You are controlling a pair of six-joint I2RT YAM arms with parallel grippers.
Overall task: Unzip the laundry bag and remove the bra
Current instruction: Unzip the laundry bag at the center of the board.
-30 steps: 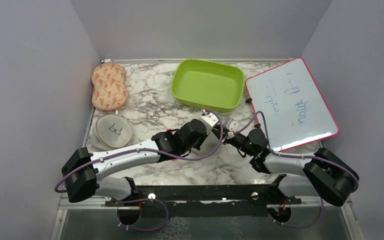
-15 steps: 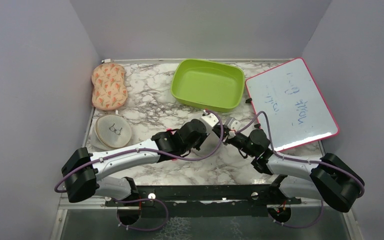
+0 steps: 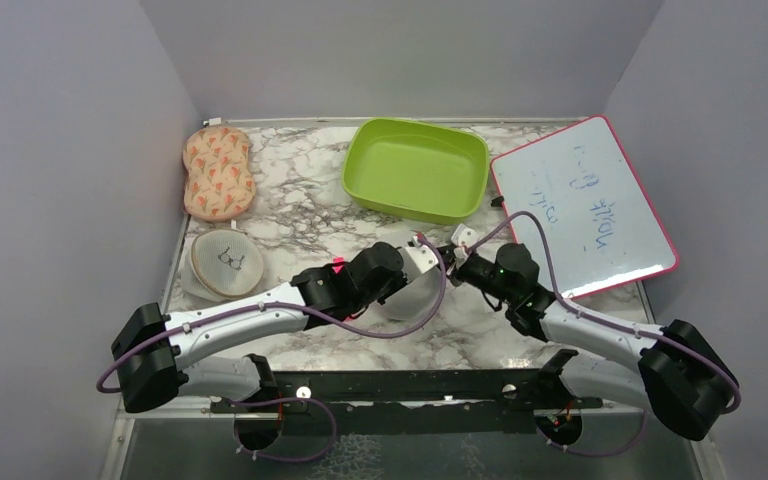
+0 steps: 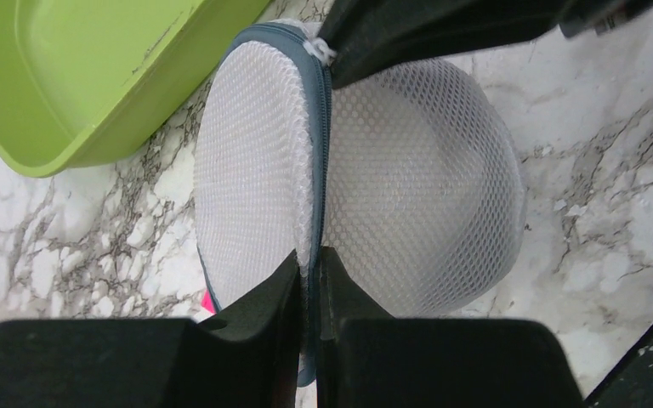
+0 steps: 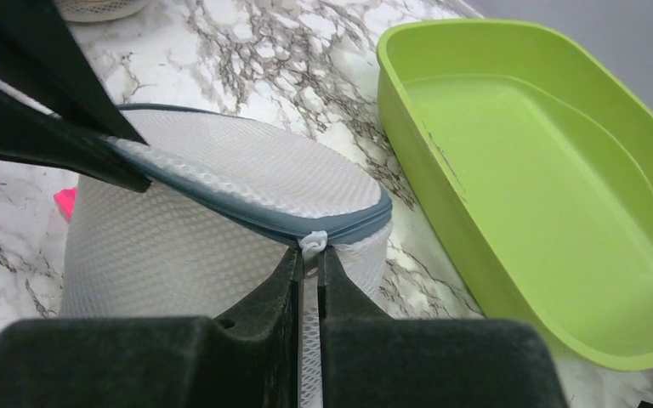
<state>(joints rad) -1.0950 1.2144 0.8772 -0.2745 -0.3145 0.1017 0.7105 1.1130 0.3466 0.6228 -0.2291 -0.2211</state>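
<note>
The laundry bag (image 4: 408, 170), a round white-grey mesh case with a dark zip rim, stands on edge on the marble table; it also shows in the right wrist view (image 5: 221, 195) and the top view (image 3: 412, 296). My left gripper (image 4: 309, 265) is shut on its zip rim at the near side. My right gripper (image 5: 309, 255) is shut on the white zip pull (image 5: 311, 242) at the opposite side of the rim. In the top view the left gripper (image 3: 418, 262) and right gripper (image 3: 452, 262) sit close together over the bag. No bra shows; something pink (image 5: 66, 202) peeks from under the bag.
A lime-green tub (image 3: 416, 170) stands just behind the grippers. A pink-framed whiteboard (image 3: 580, 205) lies at the right. A beige mesh case with a bra icon (image 3: 226, 262) and a patterned pad (image 3: 218, 172) lie at the far left.
The left arm has shifted slightly left and back, the right arm slightly right. The white mesh bag now shows below the left gripper, and the right gripper has closed in next to the left one.
</note>
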